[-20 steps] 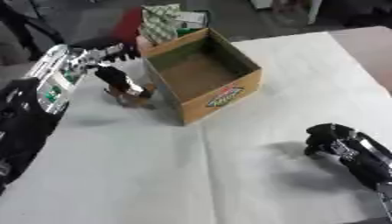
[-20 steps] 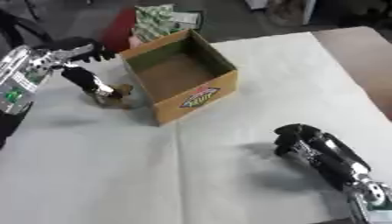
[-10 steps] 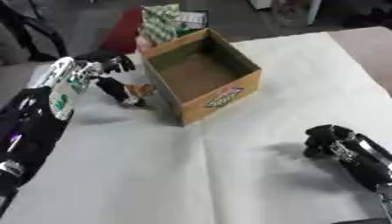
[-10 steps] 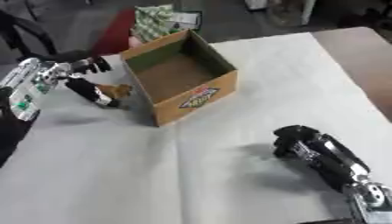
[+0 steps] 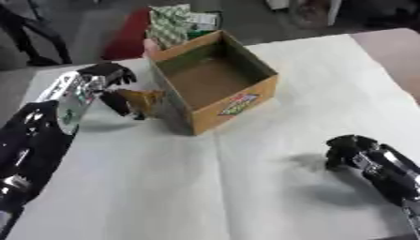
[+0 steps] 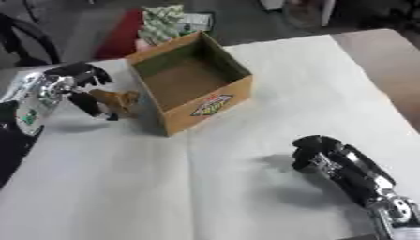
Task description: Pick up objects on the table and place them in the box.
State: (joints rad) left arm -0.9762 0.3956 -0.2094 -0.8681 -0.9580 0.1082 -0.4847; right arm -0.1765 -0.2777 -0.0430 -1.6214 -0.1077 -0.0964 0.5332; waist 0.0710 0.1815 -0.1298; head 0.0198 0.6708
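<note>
An open cardboard box [image 5: 236, 104] with a red and green label stands at the upper middle of the white table. It looks empty inside. A small brown object [image 5: 141, 99] sits close against the box's left wall. My left hand [image 5: 105, 75] comes in from the left, with its curled fingers above the object and its dark thumb [image 5: 121, 106] against it. Whether the object is off the table is unclear. My right hand [image 6: 315, 151] hangs at the lower right with its fingers curled and holding nothing.
A green and white patterned package [image 5: 170, 19] stands just behind the box at the table's far edge. A red thing [image 5: 125, 41] lies beyond it. The table's right edge [image 5: 392, 51] shows at the upper right. White tablecloth [image 5: 205, 187] covers nearly the whole table.
My left forearm has dropped lower and moved slightly toward the right, while the hand stays at the brown object by the box. The right hand has not moved.
</note>
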